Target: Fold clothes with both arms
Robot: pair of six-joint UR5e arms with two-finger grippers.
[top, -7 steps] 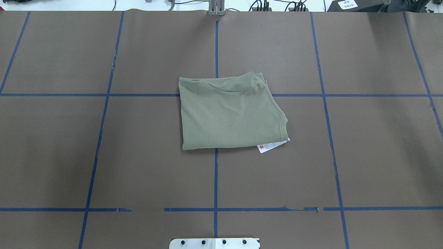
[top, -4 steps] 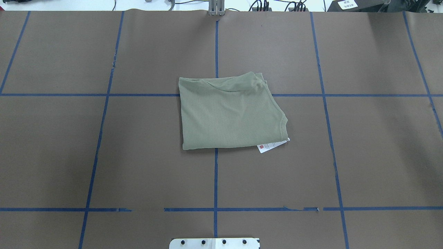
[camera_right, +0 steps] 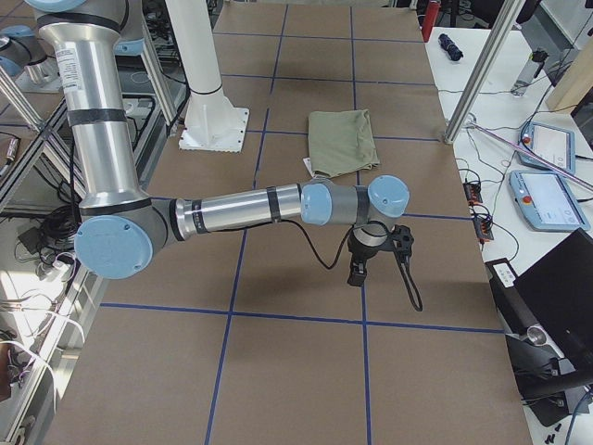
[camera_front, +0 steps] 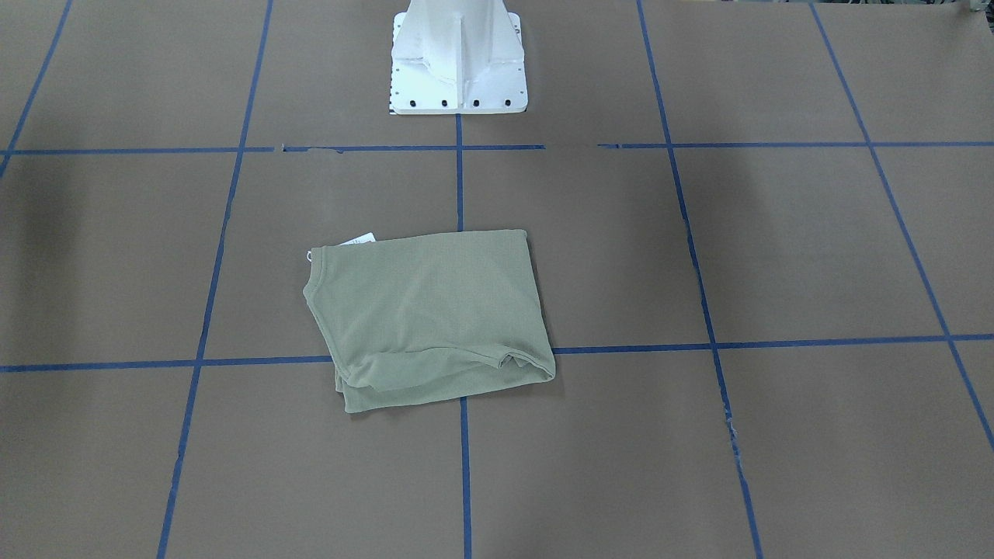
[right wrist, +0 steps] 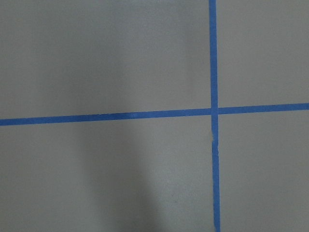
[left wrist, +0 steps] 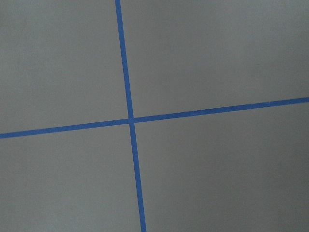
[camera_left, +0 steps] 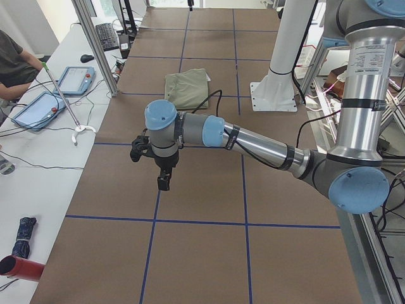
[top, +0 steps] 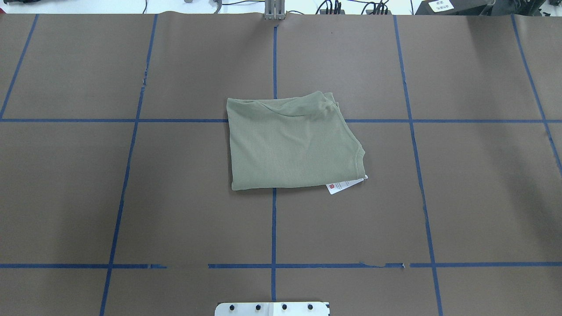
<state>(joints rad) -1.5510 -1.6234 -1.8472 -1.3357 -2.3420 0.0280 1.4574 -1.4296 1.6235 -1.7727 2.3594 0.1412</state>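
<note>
Overhead exterior, folded sage knit shirt (top: 292, 142), roughly square, matte brown table (top: 131, 197)

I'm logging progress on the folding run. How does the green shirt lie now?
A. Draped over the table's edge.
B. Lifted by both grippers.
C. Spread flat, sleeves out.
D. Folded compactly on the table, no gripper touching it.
D: the shirt lies folded on the table, while the left gripper and right gripper hang over bare surface away from it.
</note>
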